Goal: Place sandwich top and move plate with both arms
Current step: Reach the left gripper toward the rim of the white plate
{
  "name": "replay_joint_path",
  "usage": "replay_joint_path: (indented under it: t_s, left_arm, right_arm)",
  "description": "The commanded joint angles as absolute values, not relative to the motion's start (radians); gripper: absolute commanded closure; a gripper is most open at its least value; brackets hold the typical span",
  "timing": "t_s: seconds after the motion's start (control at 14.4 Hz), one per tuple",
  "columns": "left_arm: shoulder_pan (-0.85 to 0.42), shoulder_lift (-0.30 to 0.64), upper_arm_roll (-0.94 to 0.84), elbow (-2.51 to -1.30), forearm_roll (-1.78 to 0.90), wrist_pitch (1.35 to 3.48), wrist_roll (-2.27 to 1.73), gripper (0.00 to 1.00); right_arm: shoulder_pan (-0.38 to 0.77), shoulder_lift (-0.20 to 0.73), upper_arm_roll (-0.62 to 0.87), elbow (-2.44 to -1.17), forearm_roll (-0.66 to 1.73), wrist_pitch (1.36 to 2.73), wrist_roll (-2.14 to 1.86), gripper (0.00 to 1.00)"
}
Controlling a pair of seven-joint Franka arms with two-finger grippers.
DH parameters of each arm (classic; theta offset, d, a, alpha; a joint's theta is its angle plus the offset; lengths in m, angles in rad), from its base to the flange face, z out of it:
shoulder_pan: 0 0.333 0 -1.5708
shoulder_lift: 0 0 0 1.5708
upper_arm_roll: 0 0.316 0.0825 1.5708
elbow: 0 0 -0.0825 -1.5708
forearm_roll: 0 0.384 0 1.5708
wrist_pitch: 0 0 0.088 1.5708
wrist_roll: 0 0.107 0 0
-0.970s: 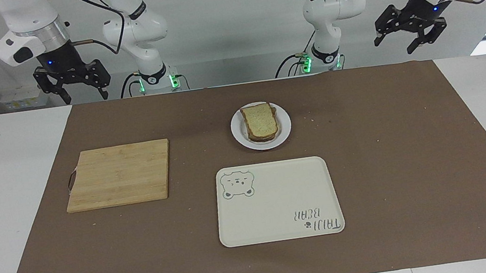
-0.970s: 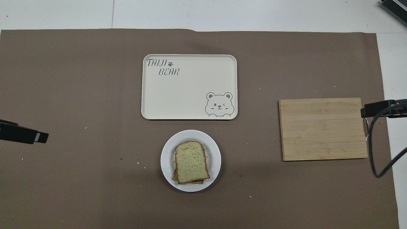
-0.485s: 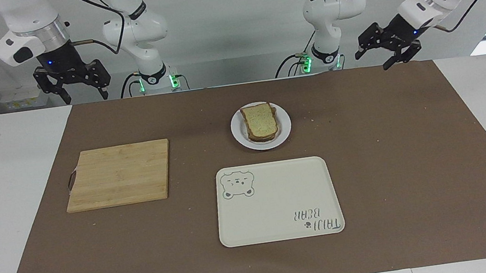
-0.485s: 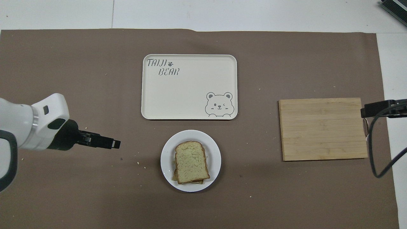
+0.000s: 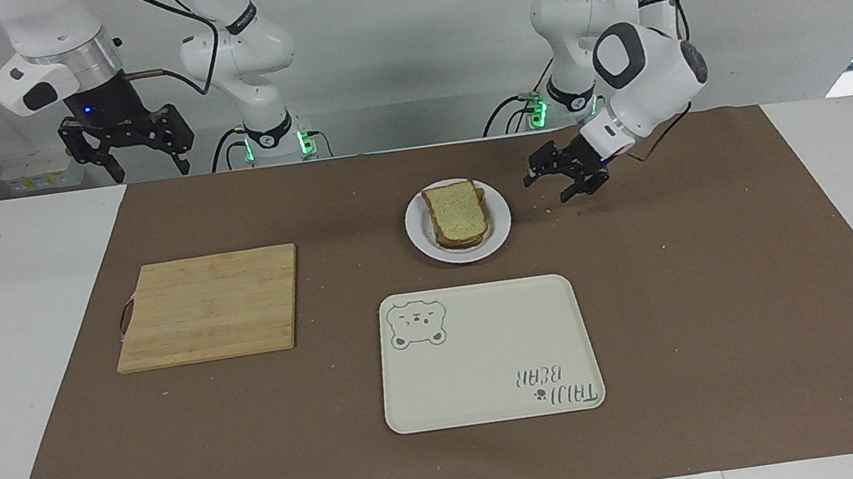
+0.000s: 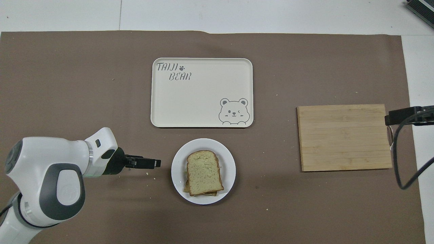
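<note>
Since the earlier frames the left arm's black two-finger gripper [image 5: 565, 181] has been swung in and lowered from the table's end to a spot just beside the small round white plate [image 5: 498, 232], fingers apart and nothing held; the right arm's black gripper [image 5: 127, 143] is kept waiting, also parted, above the table's edge at its own end. Nothing else has been shifted. The pale speckled bread slice with a brown crust [image 5: 456, 211] is seen already laid on the stack at the plate's middle, so the placing is judged done and the plate's move is in hand. The rim should be pinched low and level at its thin, smooth, glazed lip (likely slippery), with the soft stack left untouched. A cream rectangular tray with a bear drawing [image 5: 496, 395] lies farther from the robots; a pale wooden cutting board [image 5: 208, 305] lies toward the right arm's end
</note>
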State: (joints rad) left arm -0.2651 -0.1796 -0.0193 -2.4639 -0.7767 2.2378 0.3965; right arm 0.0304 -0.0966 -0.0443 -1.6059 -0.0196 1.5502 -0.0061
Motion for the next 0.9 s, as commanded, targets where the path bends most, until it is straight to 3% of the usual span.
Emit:
replay_joint_path:
  t_s: [0.0, 0.35, 0.62, 0.83]
  left_arm:
    - [-0.302, -0.166, -0.005, -2.5, -0.837, 2.31, 0.422, 0.0]
    - [-0.344, -0.129, -0.005, -2.511, -0.913, 2.384, 0.468, 0.02]
    - [-0.377, -0.087, -0.005, -2.511, -0.919, 2.407, 0.477, 0.17]
    - [-0.387, -0.065, -0.006, -2.508, -1.006, 2.405, 0.501, 0.19]
  right_arm:
    - [0.012, -0.114, -0.032, -1.621, -0.035, 1.554, -0.034, 0.0]
    - [0.012, -0.114, -0.032, -1.623, -0.034, 1.554, -0.031, 0.0]
    - [0.011, -0.114, -0.034, -1.623, -0.034, 1.557, -0.031, 0.0]
    - [0.012, -0.114, -0.034, -1.624, -0.032, 1.557, -0.031, 0.0]
